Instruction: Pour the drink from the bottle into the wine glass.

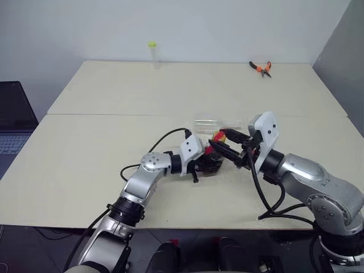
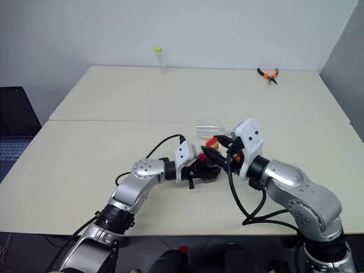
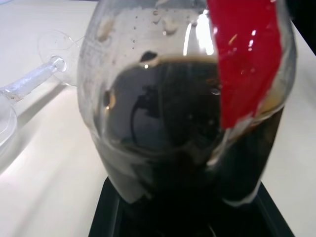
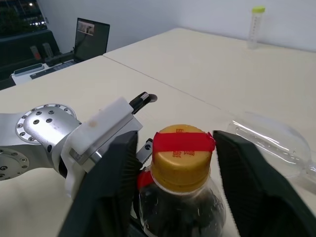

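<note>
The bottle [image 1: 211, 164] stands upright near the table's middle, with a yellow cap [image 4: 180, 158] crossed by a red strip and the dark drink [image 3: 168, 128] filling its lower body. My left gripper [image 1: 206, 165] is shut on the bottle's body from the left. My right gripper [image 4: 177, 148] comes in level from the right. Its black fingers [image 4: 116, 182] straddle the cap closely, with a narrow gap still showing on one side. The wine glass [image 1: 211, 121] lies on its side just behind the bottle, with its stem [image 3: 34, 79] clear of the table.
A thin clear tube with a yellow-green cap [image 1: 152, 52] stands at the far edge. Orange-handled pliers [image 1: 260, 67] lie at the far right. A laptop [image 1: 11, 116] sits off the table's left side. A seam [image 1: 114, 114] runs across the tabletop.
</note>
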Controlling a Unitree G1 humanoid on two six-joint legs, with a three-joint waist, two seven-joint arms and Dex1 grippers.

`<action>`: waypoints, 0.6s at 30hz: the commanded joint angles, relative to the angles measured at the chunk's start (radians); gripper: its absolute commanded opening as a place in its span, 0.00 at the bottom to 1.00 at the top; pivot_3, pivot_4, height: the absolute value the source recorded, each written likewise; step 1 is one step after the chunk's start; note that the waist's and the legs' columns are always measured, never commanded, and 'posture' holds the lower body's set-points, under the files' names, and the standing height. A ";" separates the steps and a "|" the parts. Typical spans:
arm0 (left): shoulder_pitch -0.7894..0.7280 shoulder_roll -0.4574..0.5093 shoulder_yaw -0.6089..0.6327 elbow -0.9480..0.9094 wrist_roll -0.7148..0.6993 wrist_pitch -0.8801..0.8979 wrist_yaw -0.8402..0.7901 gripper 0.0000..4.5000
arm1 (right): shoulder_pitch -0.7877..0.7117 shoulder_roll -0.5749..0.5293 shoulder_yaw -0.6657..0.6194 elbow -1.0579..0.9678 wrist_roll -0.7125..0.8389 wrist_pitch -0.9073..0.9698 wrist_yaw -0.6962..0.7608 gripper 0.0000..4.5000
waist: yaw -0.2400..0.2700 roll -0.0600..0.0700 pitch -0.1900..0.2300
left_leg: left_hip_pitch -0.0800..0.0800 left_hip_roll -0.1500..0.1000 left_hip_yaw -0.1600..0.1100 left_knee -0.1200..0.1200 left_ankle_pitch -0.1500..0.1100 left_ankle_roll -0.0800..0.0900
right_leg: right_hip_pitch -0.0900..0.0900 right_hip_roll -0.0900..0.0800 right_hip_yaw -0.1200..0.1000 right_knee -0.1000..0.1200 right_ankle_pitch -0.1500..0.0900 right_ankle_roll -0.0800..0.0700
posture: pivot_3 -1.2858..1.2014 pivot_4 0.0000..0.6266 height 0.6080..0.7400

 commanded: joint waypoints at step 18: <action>0.019 0.027 0.004 -0.236 -0.147 0.124 -0.125 0.22 | -0.365 -0.350 0.244 0.648 -0.285 -0.363 0.889 0.28 | -0.007 0.005 0.004 | 0.002 0.002 0.001 -0.001 0.000 0.001 | 0.000 0.002 -0.001 0.000 0.000 0.000 | 0.52 0.24 1.00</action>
